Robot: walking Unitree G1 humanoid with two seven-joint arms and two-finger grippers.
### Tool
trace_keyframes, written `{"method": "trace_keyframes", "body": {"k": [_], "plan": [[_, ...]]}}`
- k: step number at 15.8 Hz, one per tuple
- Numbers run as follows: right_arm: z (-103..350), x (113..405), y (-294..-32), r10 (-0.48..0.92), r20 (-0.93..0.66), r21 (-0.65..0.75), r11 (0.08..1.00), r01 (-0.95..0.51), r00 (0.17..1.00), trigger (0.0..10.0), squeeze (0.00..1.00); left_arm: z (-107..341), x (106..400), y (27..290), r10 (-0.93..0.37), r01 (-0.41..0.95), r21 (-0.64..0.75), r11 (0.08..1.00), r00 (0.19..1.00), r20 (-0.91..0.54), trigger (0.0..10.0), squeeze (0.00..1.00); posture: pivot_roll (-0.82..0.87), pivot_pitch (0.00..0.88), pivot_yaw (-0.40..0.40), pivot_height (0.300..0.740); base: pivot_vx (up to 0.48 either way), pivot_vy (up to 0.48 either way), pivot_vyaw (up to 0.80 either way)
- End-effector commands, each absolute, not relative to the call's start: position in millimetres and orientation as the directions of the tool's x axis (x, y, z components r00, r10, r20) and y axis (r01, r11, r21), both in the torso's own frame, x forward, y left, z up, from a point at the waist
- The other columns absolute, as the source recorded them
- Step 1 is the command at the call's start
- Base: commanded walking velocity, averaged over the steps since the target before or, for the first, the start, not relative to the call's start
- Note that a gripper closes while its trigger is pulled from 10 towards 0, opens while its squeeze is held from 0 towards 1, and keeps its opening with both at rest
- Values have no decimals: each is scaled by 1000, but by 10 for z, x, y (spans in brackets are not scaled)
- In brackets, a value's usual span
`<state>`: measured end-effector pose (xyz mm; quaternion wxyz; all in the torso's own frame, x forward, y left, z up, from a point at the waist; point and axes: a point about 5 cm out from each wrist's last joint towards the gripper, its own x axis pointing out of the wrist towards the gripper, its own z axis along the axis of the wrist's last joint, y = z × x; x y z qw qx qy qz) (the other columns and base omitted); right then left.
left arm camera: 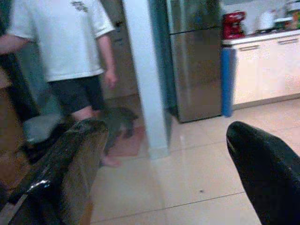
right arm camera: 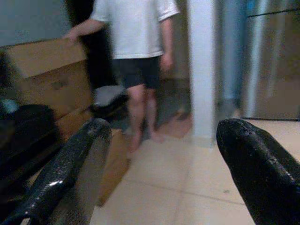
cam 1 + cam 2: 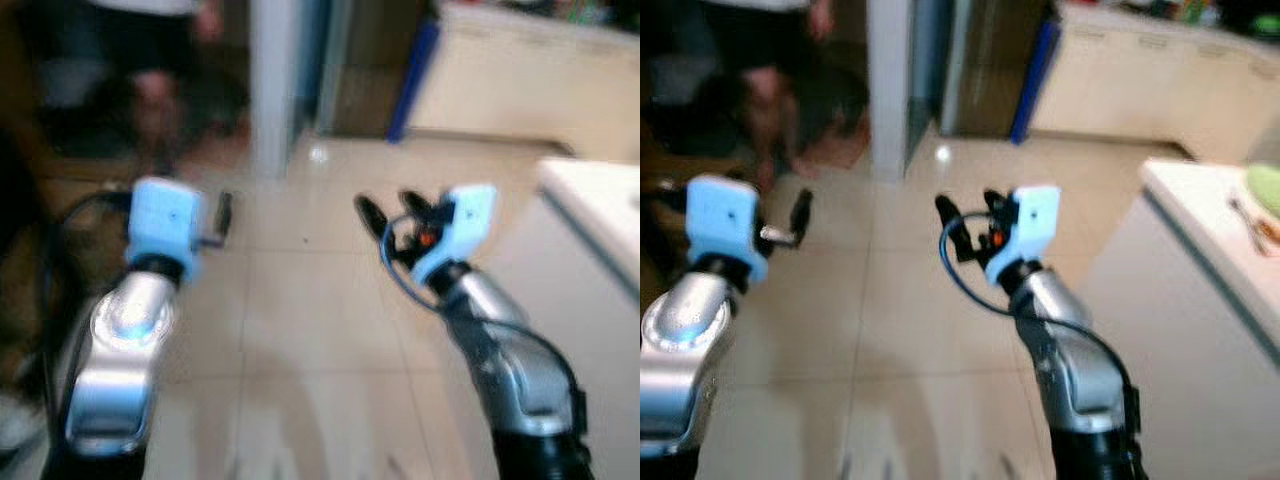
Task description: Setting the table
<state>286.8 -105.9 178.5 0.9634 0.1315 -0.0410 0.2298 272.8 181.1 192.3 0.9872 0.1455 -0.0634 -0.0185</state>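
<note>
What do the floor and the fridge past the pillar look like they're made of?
The floor looks like glossy beige ceramic tile: thin grout lines cross it and it throws a soft glare. The fridge appears to be brushed stainless steel or a steel-look finish: grey, with a dull vertical sheen. Blur leaves both uncertain.

No text or label can be read.

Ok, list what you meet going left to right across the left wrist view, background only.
Person in a white shirt → white pillar → steel fridge → blue upright panel → cream cabinets, with a red appliance on the counter above them.
</note>
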Motion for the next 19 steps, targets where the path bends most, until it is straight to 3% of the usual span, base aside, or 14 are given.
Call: {"method": "trace_keyframes", "body": {"k": [1, 9, 11, 15, 19], "plan": [[1812, 2891, -1207, 375, 149, 225, 888, -401, 915, 10000, 0, 1952, 2735, 1694, -99, 60, 280, 958, 987, 127, 10000, 0, 61, 0, -95, 740, 401, 0, -800], [1982, 2984, -1488, 102, 262, 191, 969, -155, 960, 10000, 0, 1961, 2774, 1634, -148, 104, 290, 951, 980, 132, 10000, 0, 60, 0, -81, 740, 398, 0, -100], [1922, 2977, -1520, 97, 240, 127, 983, -131, 966, 10000, 0, 1964, 2777, 1612, -167, 121, 288, 950, 976, 139, 10000, 0, 57, 0, -77, 740, 390, 0, 0], [1898, 2965, -1533, 68, 245, 140, 985, -105, 967, 10000, 0, 2000, 2791, 1616, -173, 122, 292, 949, 973, 154, 10000, 0, 55, 0, -71, 740, 387, 0, 0], [1797, 2914, -1677, -6, 187, 135, 991, -20, 982, 10000, 0, 1964, 2854, 1500, -213, 168, 272, 947, 966, 146, 10000, 0, 3, 0, -7, 740, 388, 0, 0]]}}
